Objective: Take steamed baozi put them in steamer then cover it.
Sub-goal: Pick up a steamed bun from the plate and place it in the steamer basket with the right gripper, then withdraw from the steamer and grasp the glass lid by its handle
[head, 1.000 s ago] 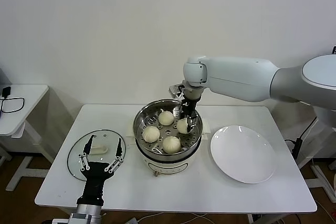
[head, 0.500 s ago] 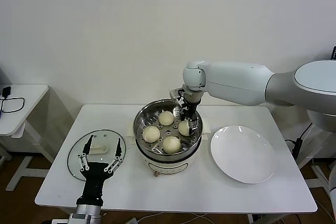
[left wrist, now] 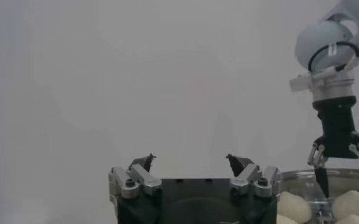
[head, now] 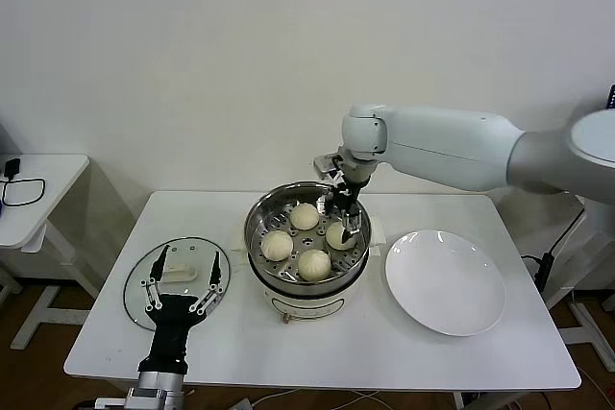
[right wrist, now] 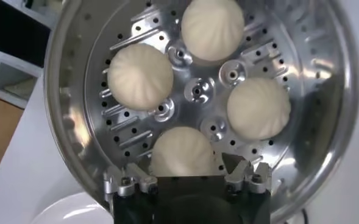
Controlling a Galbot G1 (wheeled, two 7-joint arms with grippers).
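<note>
Four cream-white baozi lie on the perforated tray of the steel steamer (head: 256, 216): one at the back (head: 305, 216), one left (head: 277, 245), one front (head: 314, 263), one right (head: 336, 235). My right gripper (head: 346, 222) hangs open just over the right baozi (right wrist: 182, 152), its fingers standing either side of it, the visible fingertip apart from it. The glass cover (head: 136, 287) with its white handle (head: 183, 274) lies flat on the table, left of the steamer. My left gripper (head: 184, 285) is open over the cover and holds nothing. It also shows in the left wrist view (left wrist: 191, 161).
An empty white plate (head: 445, 281) lies on the table right of the steamer. The steamer sits on a cream base (head: 307, 307) mid-table. A small white side table (head: 38, 184) with a black cable stands at the far left. A white wall is behind.
My right gripper has opened wider over the right baozi, which stays on the tray. The right arm has shifted a little to the right. The left arm has not moved.
</note>
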